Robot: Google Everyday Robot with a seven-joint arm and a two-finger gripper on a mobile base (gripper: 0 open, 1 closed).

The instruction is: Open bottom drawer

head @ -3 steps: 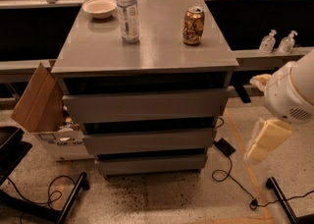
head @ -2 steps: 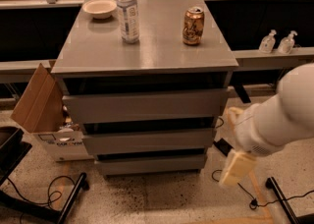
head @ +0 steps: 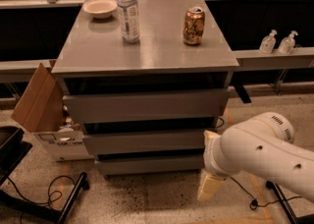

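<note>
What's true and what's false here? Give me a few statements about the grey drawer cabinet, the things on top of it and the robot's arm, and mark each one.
1. The bottom drawer is pulled far out. False: its front sits closed under the middle drawer.
2. The tool hangs low near the right end of the bottom drawer. True.
3. The can lies on its side. False: it stands upright on the cabinet.
4. The bowl is on the floor. False: it sits at the cabinet's back left corner, beside the water bottle.
5. A cardboard box stands left of the cabinet. True.
</note>
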